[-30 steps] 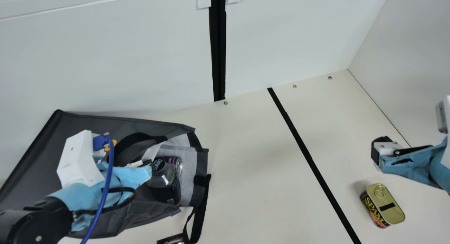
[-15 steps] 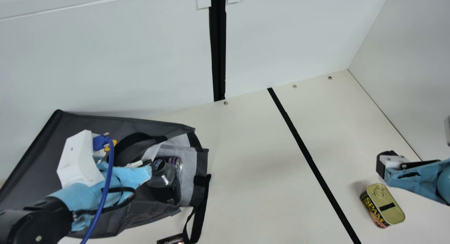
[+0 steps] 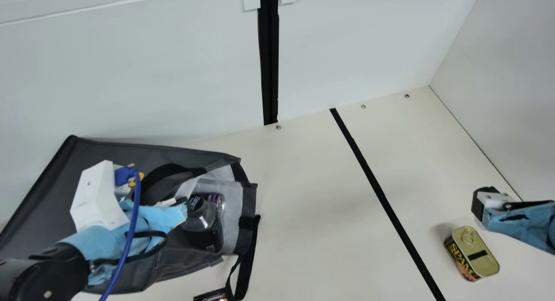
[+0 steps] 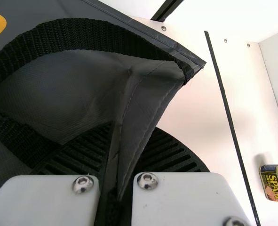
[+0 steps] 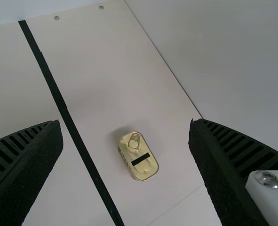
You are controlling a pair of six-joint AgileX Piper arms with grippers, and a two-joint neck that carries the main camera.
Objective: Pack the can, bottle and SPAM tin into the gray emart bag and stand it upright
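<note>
SPAM tin (image 3: 482, 245) on table, lid up: rounded-rect shape, gold top w/ ring pull & a short blk strip, dk side label w/ yellow lettering. R gripper (image 3: 479, 203) near it, fingers wide apart, nothing btwn them. Gray emart bag (image 3: 117, 149) lies on its side, pale lining showing at the mouth; inside, bottle (image 3: 207, 233) w/ blk cap, clear shoulder, dk body, & next to it the can (image 3: 215, 199), purple w/ silver end. L gripper (image 3: 183, 203) at bag mouth, pinching a fold of gray cloth
</note>
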